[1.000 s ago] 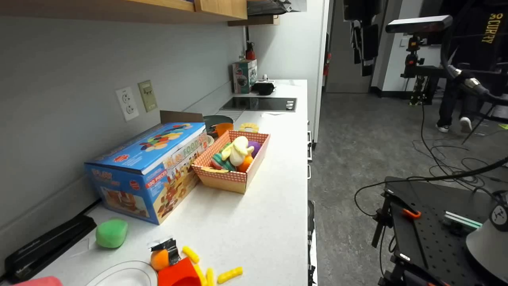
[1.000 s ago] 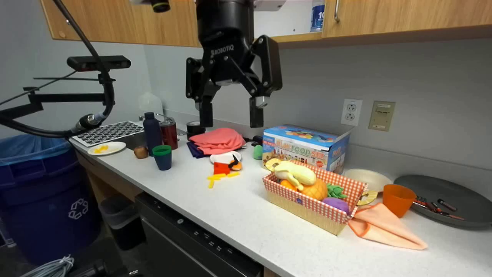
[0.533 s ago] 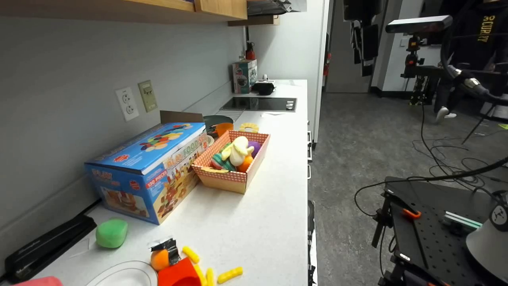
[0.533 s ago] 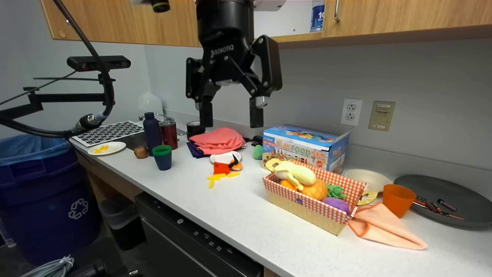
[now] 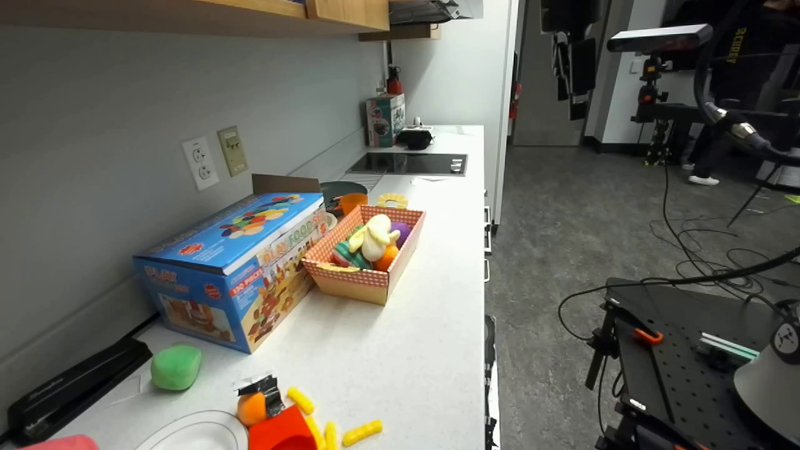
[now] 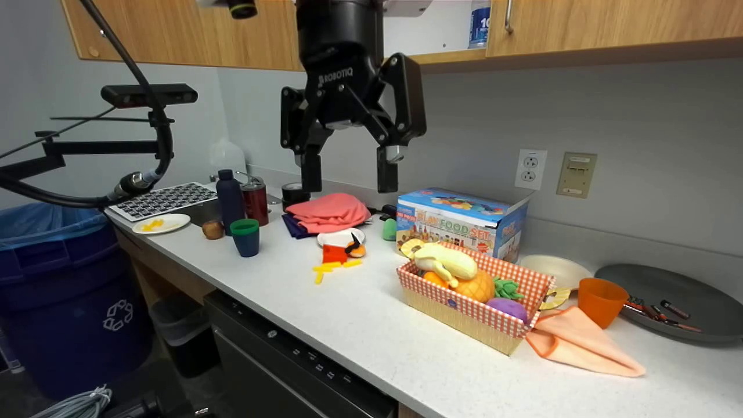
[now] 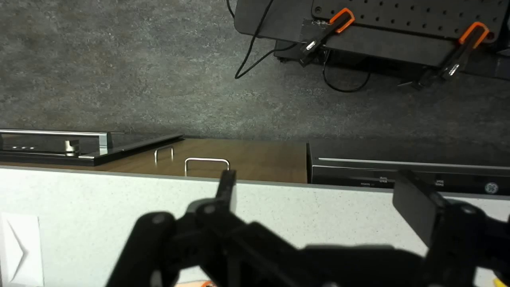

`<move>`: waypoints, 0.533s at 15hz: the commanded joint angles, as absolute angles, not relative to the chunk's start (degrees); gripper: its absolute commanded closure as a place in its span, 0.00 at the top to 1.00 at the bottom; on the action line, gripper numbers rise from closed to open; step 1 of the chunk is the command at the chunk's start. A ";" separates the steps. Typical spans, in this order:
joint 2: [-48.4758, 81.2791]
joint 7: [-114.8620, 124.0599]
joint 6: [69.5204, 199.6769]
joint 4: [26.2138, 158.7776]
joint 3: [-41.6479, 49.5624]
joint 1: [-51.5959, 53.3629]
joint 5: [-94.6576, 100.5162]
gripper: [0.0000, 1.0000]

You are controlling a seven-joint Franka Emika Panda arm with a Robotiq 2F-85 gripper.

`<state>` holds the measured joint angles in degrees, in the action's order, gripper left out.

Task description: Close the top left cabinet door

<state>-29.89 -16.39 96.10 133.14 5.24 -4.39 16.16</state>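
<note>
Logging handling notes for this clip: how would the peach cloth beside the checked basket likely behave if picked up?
The peach cloth would probably be floppy, since it lies in loose folds. It looks thin at its edges, so it is likely light. It should hardly roll or tip, lying low and spread on the counter.

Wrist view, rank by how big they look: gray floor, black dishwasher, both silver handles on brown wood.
1. Gray floor
2. Black dishwasher, partly hidden by the jaws
3. Right silver handle
4. Left silver handle
</note>
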 commanded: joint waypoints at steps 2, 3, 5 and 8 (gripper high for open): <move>-30.78 -17.70 101.39 134.19 7.09 -2.49 13.92 1.00; -30.93 -17.91 103.48 134.53 7.33 -2.26 13.21 1.00; -31.04 -18.50 107.44 135.33 7.50 -2.06 12.77 1.00; -30.97 -19.90 110.98 136.21 7.14 -2.47 14.70 1.00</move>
